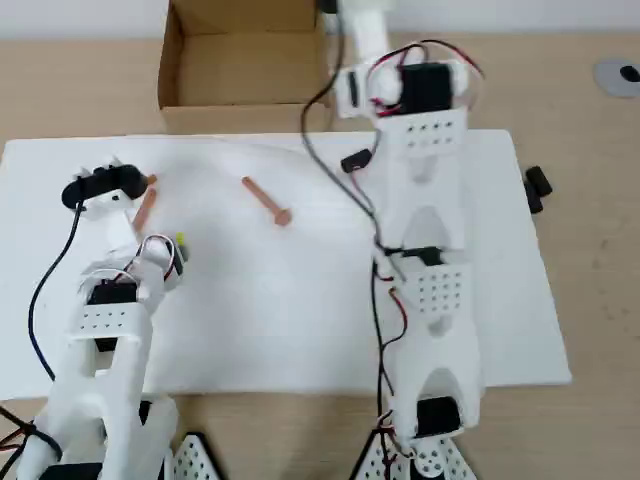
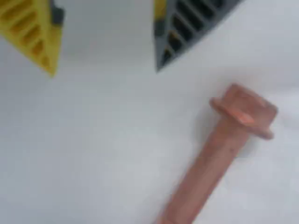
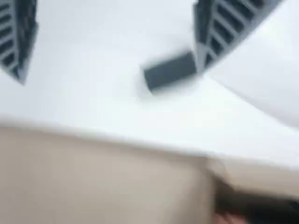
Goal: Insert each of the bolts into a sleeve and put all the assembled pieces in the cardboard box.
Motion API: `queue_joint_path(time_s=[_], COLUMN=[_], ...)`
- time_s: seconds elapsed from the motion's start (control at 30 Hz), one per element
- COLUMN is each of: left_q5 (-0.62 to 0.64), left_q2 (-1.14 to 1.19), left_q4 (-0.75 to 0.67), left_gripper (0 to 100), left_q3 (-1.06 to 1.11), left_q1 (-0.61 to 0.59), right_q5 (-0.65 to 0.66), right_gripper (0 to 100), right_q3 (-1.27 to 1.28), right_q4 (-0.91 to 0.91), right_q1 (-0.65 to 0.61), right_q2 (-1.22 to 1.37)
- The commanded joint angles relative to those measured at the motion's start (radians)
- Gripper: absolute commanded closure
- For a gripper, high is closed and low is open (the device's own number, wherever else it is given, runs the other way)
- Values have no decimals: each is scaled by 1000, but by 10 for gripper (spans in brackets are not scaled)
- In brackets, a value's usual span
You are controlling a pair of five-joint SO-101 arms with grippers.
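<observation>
Left gripper (image 2: 105, 70) hangs low over the white sheet (image 1: 300, 320), its 2 fingers spread wide with nothing between them. 1 copper bolt (image 2: 219, 158) lies flat on the sheet just beside the grey finger (image 2: 187, 28), outside the gap. Its flanged head is the end nearer the fingertip, and its shank points away. A 2nd bolt (image 1: 266, 201) lies well apart from this gripper, between the 2 arms.

Right gripper (image 3: 112, 74) is also spread wide and holds nothing. 1 black sleeve (image 3: 170, 70) lies on the sheet under its gap, close up to one finger (image 3: 224, 32); whether they touch cannot be told. Just past this gripper is the sheet's edge, then the open cardboard box (image 1: 170, 60). 2 more sleeves (image 1: 537, 188) lie on the bare table (image 1: 590, 300), well off to this arm's right.
</observation>
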Motion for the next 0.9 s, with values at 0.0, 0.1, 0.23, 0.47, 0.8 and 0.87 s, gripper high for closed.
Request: queue_joint_path(time_s=[0.0,0.1,0.23,0.47,0.8,0.87], left_q5=[64,118,133,132,129,117], left_q2=[-2,-1,-1,-1,-1,-1], left_q4=[-15,-15,-17,-17,-17,-17], left_gripper=[850,850,850,850,850,850], left_q3=[-43,-46,-44,-43,-41,-41], left_q1=[-28,-60,-68,-66,-64,-64], right_q5=[-14,74,287,609,1054,1166], right_gripper=[723,722,721,720,721,724], right_q3=[188,395,484,420,452,475], right_q4=[17,9,9,11,15,12], right_q1=[47,30,8,10,-30,-36], right_q2=[-62,-61,-44,-18,-13,-13])
